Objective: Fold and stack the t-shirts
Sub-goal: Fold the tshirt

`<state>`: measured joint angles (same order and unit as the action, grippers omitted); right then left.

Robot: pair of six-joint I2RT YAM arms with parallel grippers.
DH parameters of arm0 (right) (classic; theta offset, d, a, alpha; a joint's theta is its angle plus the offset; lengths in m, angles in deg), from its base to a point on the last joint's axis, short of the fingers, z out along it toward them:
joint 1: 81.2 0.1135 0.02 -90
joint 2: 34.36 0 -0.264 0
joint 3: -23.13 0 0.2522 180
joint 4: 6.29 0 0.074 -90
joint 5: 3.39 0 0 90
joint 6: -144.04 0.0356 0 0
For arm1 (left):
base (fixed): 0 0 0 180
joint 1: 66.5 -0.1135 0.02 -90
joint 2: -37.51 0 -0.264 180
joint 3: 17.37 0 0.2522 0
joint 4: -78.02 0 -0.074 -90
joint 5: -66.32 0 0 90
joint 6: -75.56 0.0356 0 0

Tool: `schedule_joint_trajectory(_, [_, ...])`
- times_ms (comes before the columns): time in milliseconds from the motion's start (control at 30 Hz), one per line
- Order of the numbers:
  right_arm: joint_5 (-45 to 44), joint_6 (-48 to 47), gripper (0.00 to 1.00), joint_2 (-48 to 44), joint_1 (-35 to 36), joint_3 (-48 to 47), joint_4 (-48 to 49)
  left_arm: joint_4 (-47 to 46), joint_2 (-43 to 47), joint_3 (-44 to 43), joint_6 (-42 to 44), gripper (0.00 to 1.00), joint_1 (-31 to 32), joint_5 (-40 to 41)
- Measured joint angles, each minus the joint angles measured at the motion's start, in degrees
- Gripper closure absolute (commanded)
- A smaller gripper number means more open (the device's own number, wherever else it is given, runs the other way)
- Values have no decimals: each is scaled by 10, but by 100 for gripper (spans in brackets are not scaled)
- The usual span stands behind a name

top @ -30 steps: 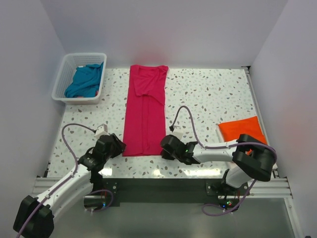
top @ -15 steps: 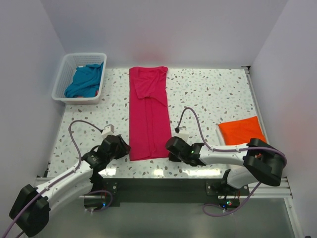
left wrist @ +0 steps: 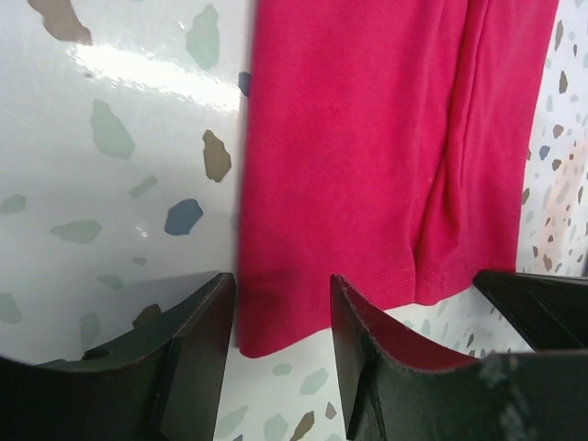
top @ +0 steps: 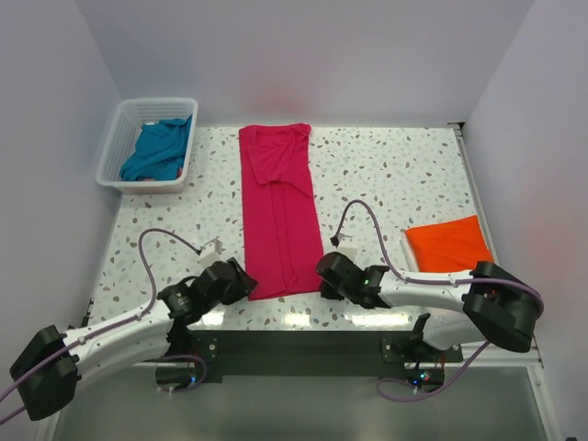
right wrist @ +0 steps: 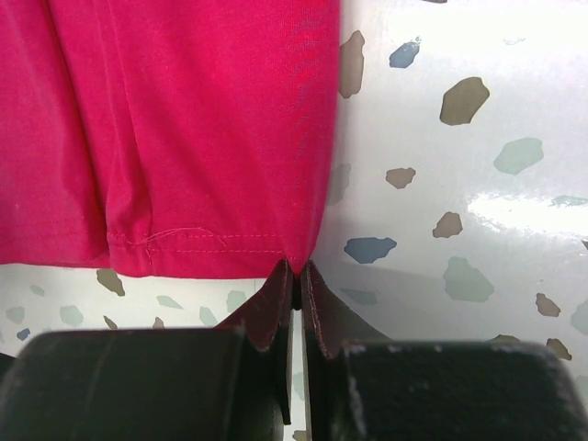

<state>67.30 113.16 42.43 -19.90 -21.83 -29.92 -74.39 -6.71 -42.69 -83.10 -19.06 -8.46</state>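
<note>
The crimson-pink t-shirt (top: pixel 278 211) lies folded into a long strip down the middle of the table. My right gripper (top: pixel 329 276) is shut on the near right corner of its hem (right wrist: pixel 308 253). My left gripper (top: pixel 241 283) stands open at the near left corner. That corner (left wrist: pixel 276 317) lies on the table between the fingers (left wrist: pixel 207 340). The orange t-shirt (top: pixel 448 243) lies folded at the right edge. The teal-blue t-shirt (top: pixel 156 149) is crumpled in the basket.
A white lattice basket (top: pixel 115 138) stands at the far left corner. The speckled table (top: pixel 395 175) ends at a rail on the right, beside the orange shirt, and at a dark rail in front where both arm bases sit. White walls close in the back and sides.
The shirt's near hem has slid to the right and toward the front edge with the right gripper. The left gripper has followed rightward to the hem's left corner.
</note>
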Motion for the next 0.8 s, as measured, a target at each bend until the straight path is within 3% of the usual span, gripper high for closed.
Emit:
schedule_joint_trajectory(300, [19, -14, 99, -4, -7, 7, 14, 2, -17, -1, -97, 51, 95, 49])
schedule_joint_trajectory(600, [29, -22, 99, -17, -10, 19, 21, 78, -78, -56, -175, 52, 163, 95])
schedule_joint_trajectory(800, [38, -22, 99, -31, -10, 32, 23, 136, -84, -78, -210, 48, 183, 111])
